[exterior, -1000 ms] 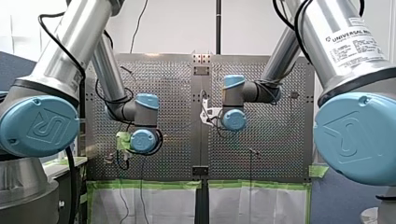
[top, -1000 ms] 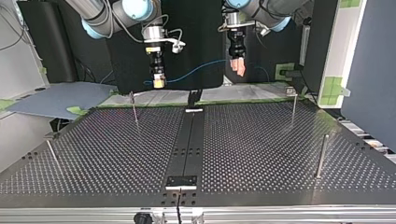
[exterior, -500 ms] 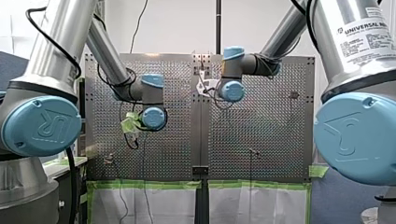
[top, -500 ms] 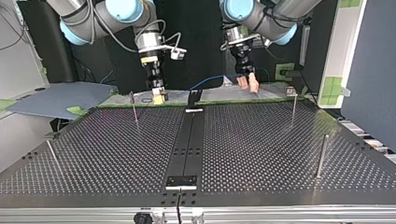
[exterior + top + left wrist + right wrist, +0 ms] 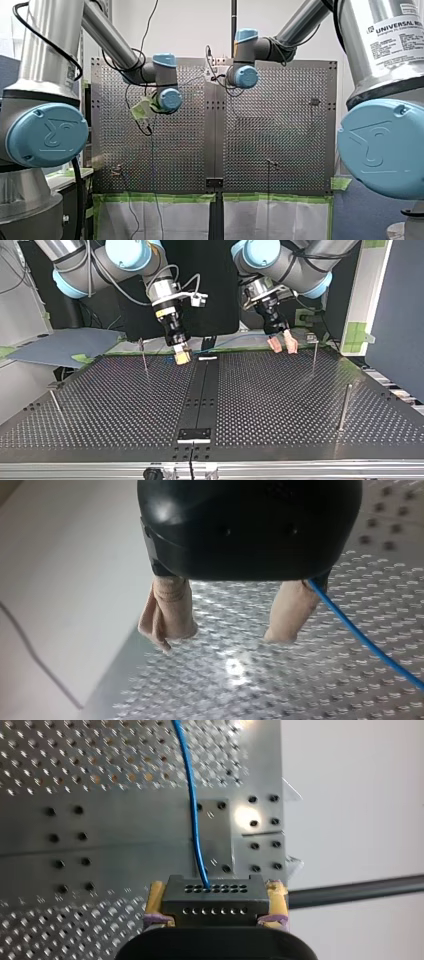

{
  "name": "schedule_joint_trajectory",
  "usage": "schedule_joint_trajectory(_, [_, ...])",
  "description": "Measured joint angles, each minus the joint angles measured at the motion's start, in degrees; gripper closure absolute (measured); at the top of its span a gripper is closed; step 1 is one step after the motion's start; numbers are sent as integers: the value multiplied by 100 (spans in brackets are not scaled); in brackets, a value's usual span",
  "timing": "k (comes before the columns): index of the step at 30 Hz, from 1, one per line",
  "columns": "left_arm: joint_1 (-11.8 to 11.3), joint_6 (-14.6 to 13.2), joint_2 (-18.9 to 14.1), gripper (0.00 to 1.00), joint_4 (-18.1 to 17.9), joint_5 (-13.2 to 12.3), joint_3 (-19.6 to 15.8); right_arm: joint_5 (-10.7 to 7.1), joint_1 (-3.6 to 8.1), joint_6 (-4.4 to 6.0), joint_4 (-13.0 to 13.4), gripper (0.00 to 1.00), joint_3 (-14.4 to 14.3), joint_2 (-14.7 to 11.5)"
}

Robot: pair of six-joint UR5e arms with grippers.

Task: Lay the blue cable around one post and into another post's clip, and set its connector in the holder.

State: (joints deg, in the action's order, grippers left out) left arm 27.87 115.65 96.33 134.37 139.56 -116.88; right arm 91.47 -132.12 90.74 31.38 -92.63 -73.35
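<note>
Two end effectors hang over the far edge of the perforated metal table [image 5: 280, 405], as the top view shows it. My right end effector [image 5: 216, 895] is clenched on the black rectangular connector [image 5: 215, 909], a block with rows of small holes. Its yellow pads [image 5: 156, 894] press on the two short sides, so the block sits square and the thin blue cable [image 5: 192, 810] leaves its face freely, ahead of the fingers. Under that cable lies a small grey metal plate [image 5: 216, 837] on the table's middle band. I judge it may be the holder, but I cannot be sure.

My left end effector [image 5: 230, 625] is released. Its two beige pads [image 5: 170, 612] stand apart with nothing between them, and the cable passes just beside one finger, outside the gap. Probably it is held open so that it can take the cable and guide it.

Four thin metal posts [image 5: 144, 356] stand on the table, all apart from the cable, so the routing is not yet begun. Which post carries the clip I cannot tell.
</note>
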Motion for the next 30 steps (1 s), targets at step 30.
schedule_joint_trajectory(30, [-219,-630,-1495,0,1499,396,1495,-181,-421,2,-1420,100,1420,558])
